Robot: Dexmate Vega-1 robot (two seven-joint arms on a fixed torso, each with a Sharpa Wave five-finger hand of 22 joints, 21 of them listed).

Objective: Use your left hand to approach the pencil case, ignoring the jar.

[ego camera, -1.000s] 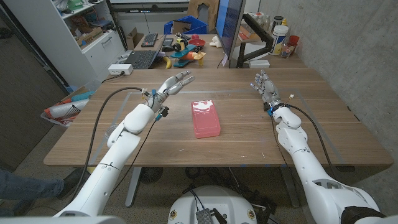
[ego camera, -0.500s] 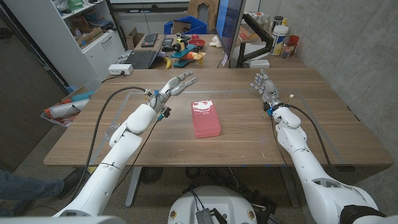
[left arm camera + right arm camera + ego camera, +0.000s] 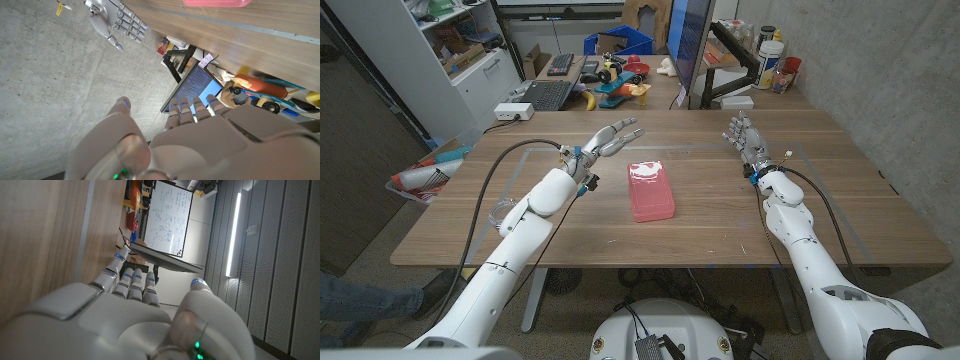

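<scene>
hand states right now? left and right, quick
Left hand: open, fingers apart, holding nothing, not touching the pink pencil case.
Right hand: open, fingers apart, holding nothing.

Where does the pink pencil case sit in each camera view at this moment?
Head view: pink pencil case lies mid-table, between the two arms, just right of the left hand.
Left wrist view: its pink edge shows at the picture's top, on the wooden table.
Right wrist view: not in it.
Shared landmark: the right hand, which the left wrist view also shows.
</scene>
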